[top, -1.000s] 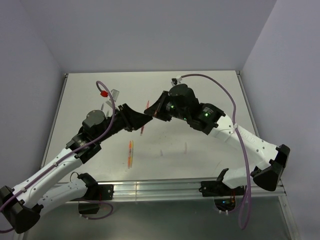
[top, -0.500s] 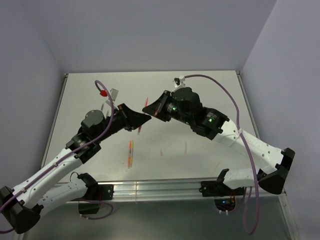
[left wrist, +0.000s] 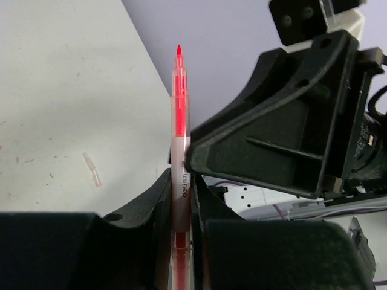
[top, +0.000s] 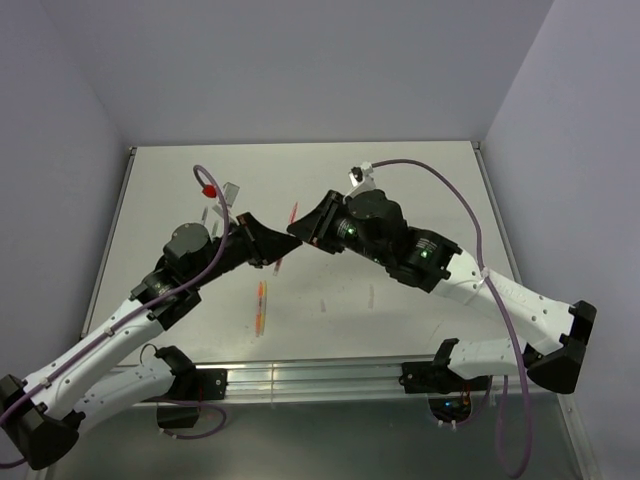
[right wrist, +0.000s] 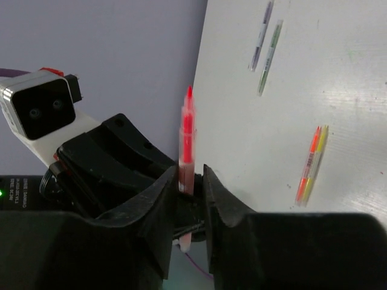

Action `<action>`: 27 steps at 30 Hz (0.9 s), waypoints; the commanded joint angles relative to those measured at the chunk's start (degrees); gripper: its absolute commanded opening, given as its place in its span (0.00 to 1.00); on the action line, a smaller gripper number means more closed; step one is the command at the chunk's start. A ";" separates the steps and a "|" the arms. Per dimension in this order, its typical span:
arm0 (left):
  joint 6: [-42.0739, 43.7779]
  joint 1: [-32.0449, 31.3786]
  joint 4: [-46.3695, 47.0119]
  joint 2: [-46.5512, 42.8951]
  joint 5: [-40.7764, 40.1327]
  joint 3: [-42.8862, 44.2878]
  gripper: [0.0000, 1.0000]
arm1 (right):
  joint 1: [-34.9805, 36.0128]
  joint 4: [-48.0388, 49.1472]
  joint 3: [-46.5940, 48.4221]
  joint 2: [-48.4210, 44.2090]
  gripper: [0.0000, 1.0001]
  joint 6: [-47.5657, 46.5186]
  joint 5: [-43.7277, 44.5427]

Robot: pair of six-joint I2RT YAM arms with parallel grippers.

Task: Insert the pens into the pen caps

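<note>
left tool (left wrist: 181, 187) clamped on red pen (left wrist: 179, 109): clear barrel, red core, red tip protruding past the fingers. right tool (right wrist: 184, 181) opening around the same pen, held above mid table (top: 420, 190). orange and yellow pens (top: 261, 305) lie together, nearer.

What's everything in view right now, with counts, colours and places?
red pen: one, red, off the table, between both grippers.
orange and yellow pens: two, side by side on the table.
purple pen: one, purple, on the table beside the green one.
green pen: one, green, on the table.
small clear cap: at least one, clear, lying on the table.
left gripper: one, black, jaws shut on the red pen.
right gripper: one, black, jaws astride the same pen; grip unclear.
</note>
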 commanded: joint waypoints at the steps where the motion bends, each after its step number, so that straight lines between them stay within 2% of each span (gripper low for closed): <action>1: 1.21 0.36 0.11 -2.58 -2.02 -0.10 0.00 | 0.62 -3.55 1.13 -2.48 0.34 -2.52 2.06; 8: 2.79 0.36 -9.20 -6.35 -7.19 -0.45 0.00 | -5.18 -9.97 4.30 -4.76 0.43 -6.21 3.12; 12: 1.13 0.36 -20.81 -7.68 -16.85 1.47 0.00 | -8.87 -16.55 3.51 -3.98 0.43 -8.58 3.03; 14: 1.04 0.36 -22.75 -9.34 -18.90 1.48 0.00 | -9.49 -20.26 1.41 -2.05 0.38 -10.43 2.95; 19: 0.69 0.36 -24.69 -12.16 -19.25 0.51 0.00 | -7.30 -20.09 -9.65 3.30 0.33 -11.66 3.73; 27: 1.12 0.36 -24.61 -12.43 -18.72 0.51 0.00 | -1.24 -18.60 -10.55 14.47 0.28 -10.17 4.88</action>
